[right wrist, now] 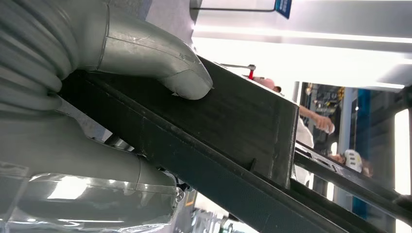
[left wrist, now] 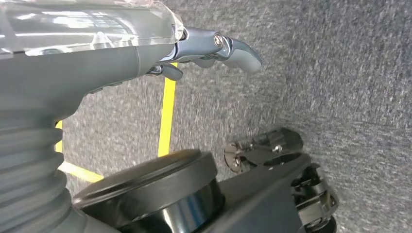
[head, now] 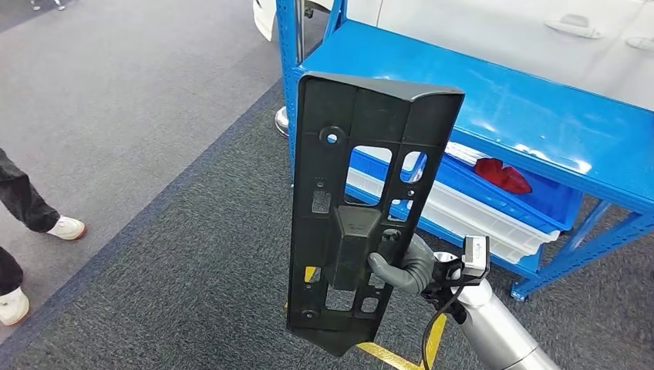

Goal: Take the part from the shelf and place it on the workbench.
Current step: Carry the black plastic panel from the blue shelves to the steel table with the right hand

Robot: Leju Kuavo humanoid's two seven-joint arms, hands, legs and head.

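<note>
While my right hand (head: 401,266) grips the black part (head: 362,200) upright, it screens the blue shelf (head: 493,100); my left hand (left wrist: 214,48) hangs, holding nothing; a person's shoes (head: 65,227) stand nearby.

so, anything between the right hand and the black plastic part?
Nothing: in the right wrist view the right hand grips the long black plastic part directly, thumb pressed on its surface.

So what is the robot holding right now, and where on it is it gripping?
The right hand grips the black plastic part by the raised box-like block on its lower half, thumb pressed on that block. The left hand holds nothing.
</note>
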